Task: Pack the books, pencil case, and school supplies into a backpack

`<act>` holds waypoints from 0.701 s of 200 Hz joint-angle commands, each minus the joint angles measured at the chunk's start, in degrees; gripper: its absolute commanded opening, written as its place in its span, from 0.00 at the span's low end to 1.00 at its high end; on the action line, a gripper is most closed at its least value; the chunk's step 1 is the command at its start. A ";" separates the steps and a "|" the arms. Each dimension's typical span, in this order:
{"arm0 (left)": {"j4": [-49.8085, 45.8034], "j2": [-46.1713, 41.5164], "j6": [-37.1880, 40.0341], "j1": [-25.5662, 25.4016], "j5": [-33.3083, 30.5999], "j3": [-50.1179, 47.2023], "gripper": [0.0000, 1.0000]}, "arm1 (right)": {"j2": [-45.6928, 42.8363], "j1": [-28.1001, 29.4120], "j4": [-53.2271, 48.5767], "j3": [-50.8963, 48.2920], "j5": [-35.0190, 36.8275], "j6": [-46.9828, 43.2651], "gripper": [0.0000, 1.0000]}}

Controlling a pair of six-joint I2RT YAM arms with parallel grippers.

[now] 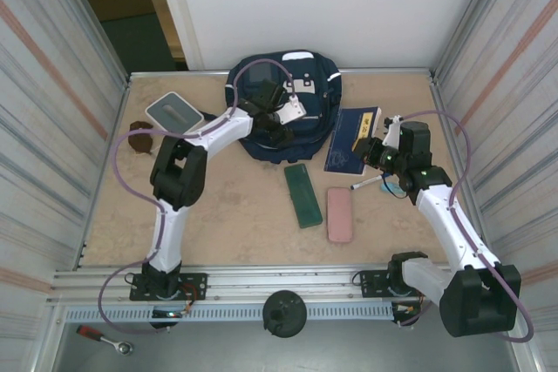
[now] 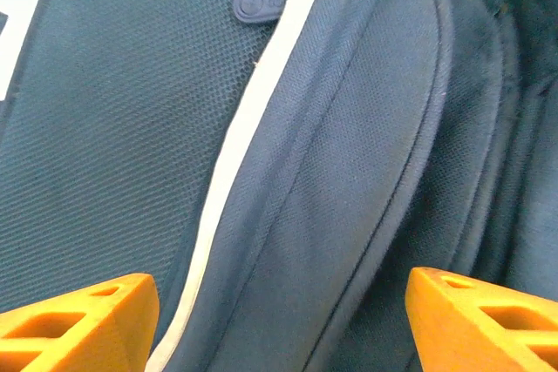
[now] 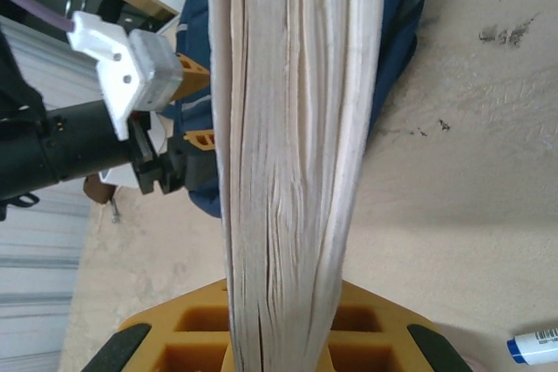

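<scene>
The navy backpack (image 1: 288, 93) lies at the back middle of the table. My left gripper (image 1: 277, 134) hovers over its front, open; in the left wrist view its orange fingertips (image 2: 78, 320) stand wide apart above the fabric and white trim of the backpack (image 2: 331, 172). My right gripper (image 1: 373, 150) is shut on the dark-blue books (image 1: 353, 141), just right of the backpack. The right wrist view shows the books' (image 3: 292, 128) page edges clamped in that gripper (image 3: 279, 337). A green pencil case (image 1: 302, 195) lies mid-table. A white marker with a blue cap (image 1: 366, 183) lies near my right gripper.
A pink case (image 1: 340, 213) lies right of the green one. A white-and-grey square box (image 1: 174, 112) and a small brown object (image 1: 139, 138) sit at the back left. Corrugated walls close in both sides. The marker's blue cap (image 3: 532, 346) shows on the table.
</scene>
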 commanded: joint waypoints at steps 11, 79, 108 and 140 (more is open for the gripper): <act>-4.32 2.60 3.14 1.03 3.05 3.61 0.75 | -1.78 0.07 1.52 0.76 0.82 1.02 0.00; -3.01 6.10 0.15 2.23 3.94 7.69 0.45 | -1.27 0.44 -0.34 1.38 2.13 0.91 0.00; 1.27 3.07 -3.05 2.45 5.82 3.49 0.28 | 0.92 0.44 -2.06 3.28 1.58 0.07 0.00; 4.11 -0.97 -5.67 2.85 6.03 2.39 0.07 | 3.51 0.53 -0.22 3.49 -2.83 2.72 0.00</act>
